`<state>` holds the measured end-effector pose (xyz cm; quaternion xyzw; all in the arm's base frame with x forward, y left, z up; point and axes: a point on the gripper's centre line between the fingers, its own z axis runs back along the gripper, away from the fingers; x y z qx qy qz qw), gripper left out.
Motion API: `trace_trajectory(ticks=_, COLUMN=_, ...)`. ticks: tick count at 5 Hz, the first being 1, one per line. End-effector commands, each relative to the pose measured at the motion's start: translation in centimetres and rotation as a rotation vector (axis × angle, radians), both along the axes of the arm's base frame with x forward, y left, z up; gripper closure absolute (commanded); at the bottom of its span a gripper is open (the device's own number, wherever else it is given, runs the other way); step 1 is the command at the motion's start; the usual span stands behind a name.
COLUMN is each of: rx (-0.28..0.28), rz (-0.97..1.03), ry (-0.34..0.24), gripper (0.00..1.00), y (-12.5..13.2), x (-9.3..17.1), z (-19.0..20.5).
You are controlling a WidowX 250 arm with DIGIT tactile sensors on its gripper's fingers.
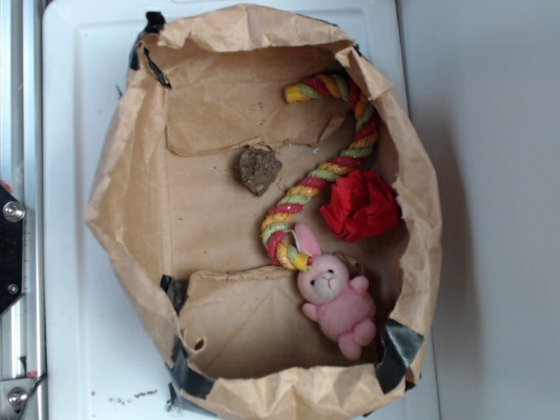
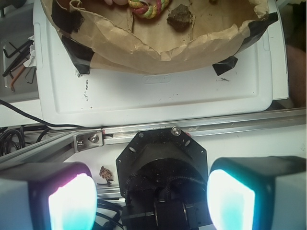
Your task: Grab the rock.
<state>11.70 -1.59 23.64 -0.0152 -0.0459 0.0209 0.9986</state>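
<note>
**Jaws wide, rock far ahead in the paper bag**

My gripper (image 2: 151, 196) stands spread apart with nothing between the two glowing pads (image 2: 72, 203), one at each lower corner of my wrist view. Directly beyond them sits the black round base (image 2: 160, 165) of my arm, bolted beside a silver aluminium rail (image 2: 230, 125) that runs across my view. Off to my left, past the rail's end, a bundle of dark cables (image 2: 17, 55) lies on the surface.

Further out is the white tray (image 2: 158, 96), its bare near strip showing a few dark specks. On it stands the brown paper bag (image 2: 158, 48), its torn rim folded down and patched with black tape at the corners.

Inside the bag, well ahead of me and slightly to the right of my centre, lies the rock (image 2: 180, 17), alone on the paper floor. Just left of it curls the end of a striped rope toy (image 2: 148, 7). In the exterior view, a red crumpled ball (image 1: 360, 206) touches the rope's far side, and a pink bunny (image 1: 337, 297) lies at the rope's end.
</note>
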Motion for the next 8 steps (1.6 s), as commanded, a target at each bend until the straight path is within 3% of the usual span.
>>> trace_trajectory(ticks=1, rx=0.0, rz=0.0, ry=0.0, gripper=0.0, y=0.0, x=0.0, z=0.0)
trace_trajectory(ticks=3, rx=0.032, rz=-0.034, ry=-0.029, gripper=0.0, y=0.1, x=9.2, z=-0.6)
trace_trajectory(ticks=5, rx=0.089, rz=-0.304, ry=-0.126, gripper=0.0, y=0.6, x=13.3, z=-1.6)
trace_trajectory(ticks=6, rx=0.091, rz=-0.422, ry=-0.161, gripper=0.0, y=1.8, x=15.0, z=-2.7)
trace_trajectory(ticks=8, rx=0.172, rz=-0.555, ry=-0.182, gripper=0.0, y=3.9, x=17.9, z=-6.9)
